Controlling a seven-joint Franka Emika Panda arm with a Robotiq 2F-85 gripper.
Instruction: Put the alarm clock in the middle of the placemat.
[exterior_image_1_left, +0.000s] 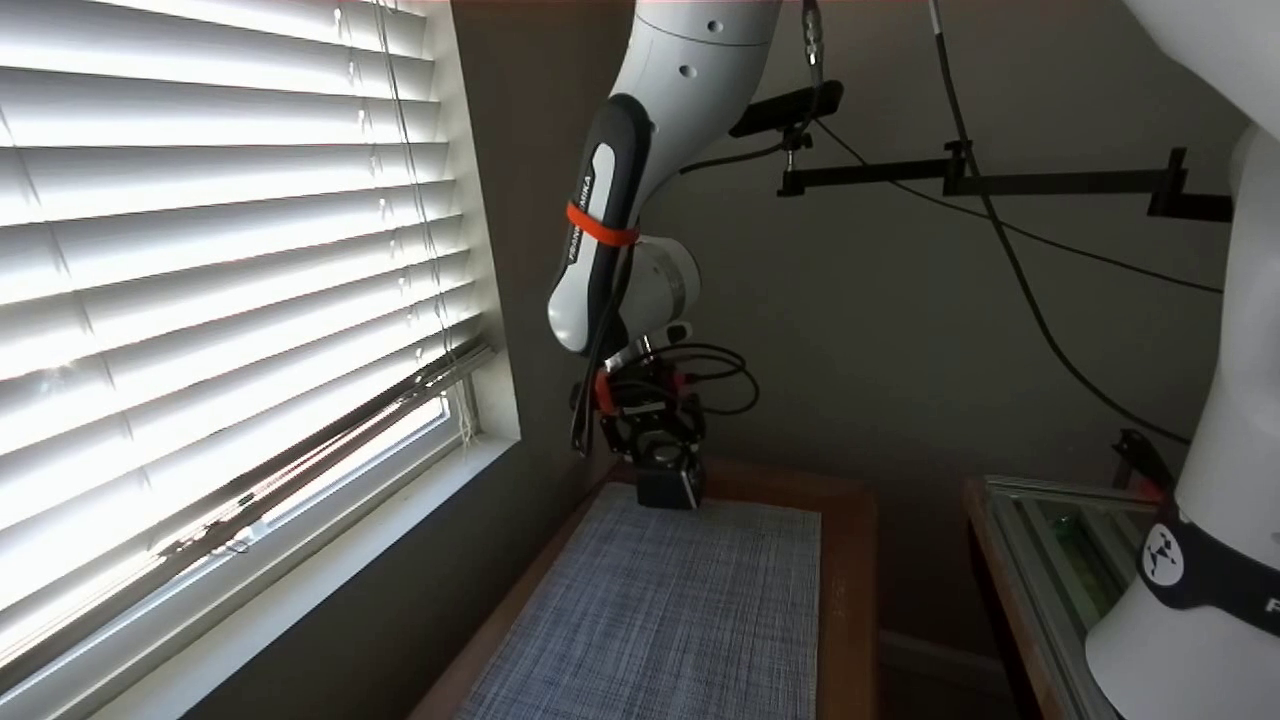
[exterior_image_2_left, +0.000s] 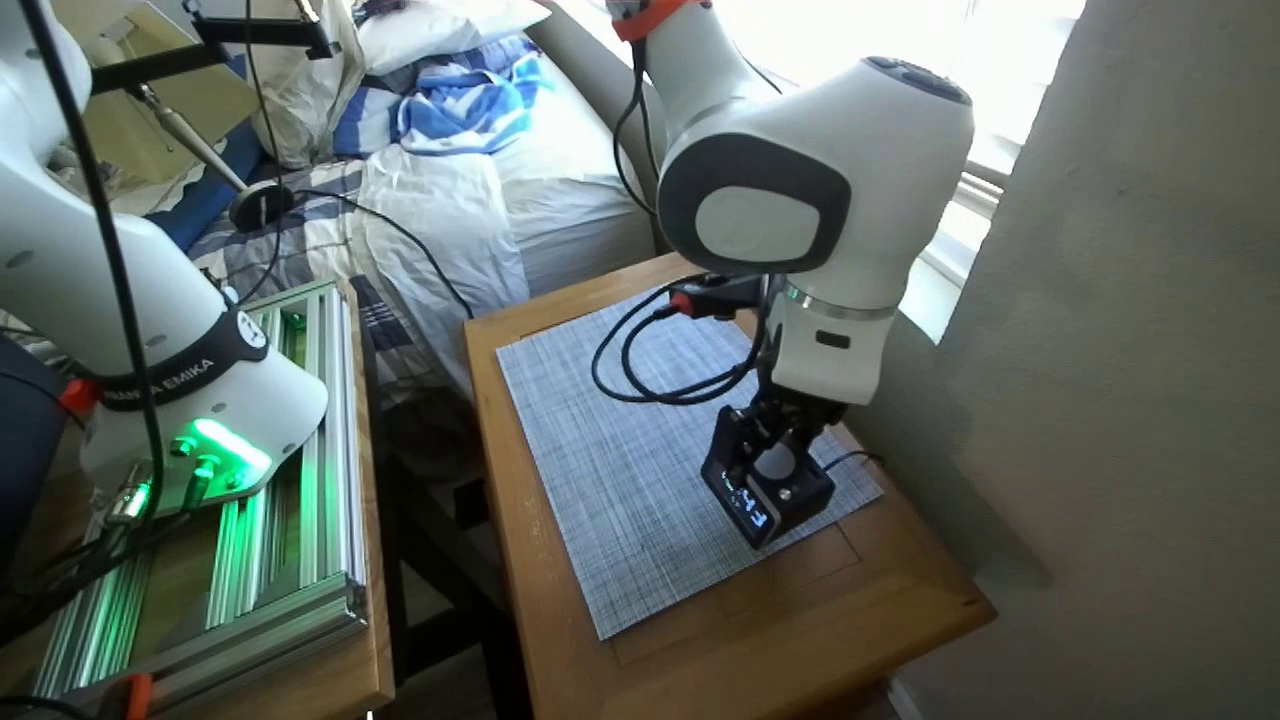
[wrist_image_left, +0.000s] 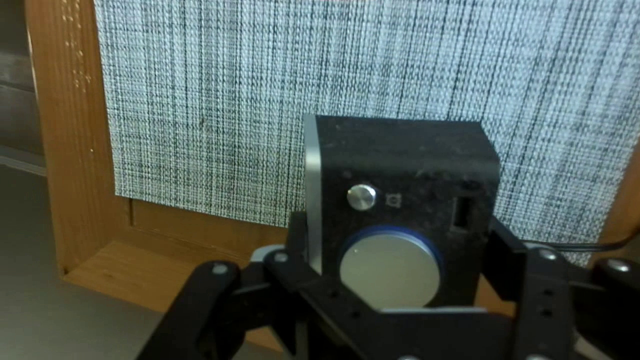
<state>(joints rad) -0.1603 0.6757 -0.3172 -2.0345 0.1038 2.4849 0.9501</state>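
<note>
The clock (wrist_image_left: 402, 215) is a dull black box with softened edges and a silver strip down its left side in the wrist view. Its top carries a smooth round disc (wrist_image_left: 390, 272) ringed in blue, a small metal button (wrist_image_left: 361, 197) and a narrow slot (wrist_image_left: 462, 212); in an exterior view its front shows lit, pale digits (exterior_image_2_left: 745, 500), too small to read. The mat (exterior_image_2_left: 600, 450) is a flat grey rectangle, finely woven, with light and dark threads crossing. It lies on a counter (exterior_image_2_left: 720, 650) of brown wood with a panelled top. In the wrist view a thin black cord (wrist_image_left: 575, 246) runs to the right of the clock, across the mat's right edge.

The tool (wrist_image_left: 397, 242) is clamped on the clock, its black fingers (wrist_image_left: 505, 260) against opposite sides of it. In an exterior view the clock (exterior_image_1_left: 665, 490) is at the mat's far end, well apart from the middle; whether its base touches the weave, I cannot tell. The arm (exterior_image_1_left: 675, 150), white and smoothly rounded, slopes down from above and bends at the wrist, so that the tool points downward. In an exterior view, black cables (exterior_image_2_left: 680, 400) loop out beside the wrist.
</note>
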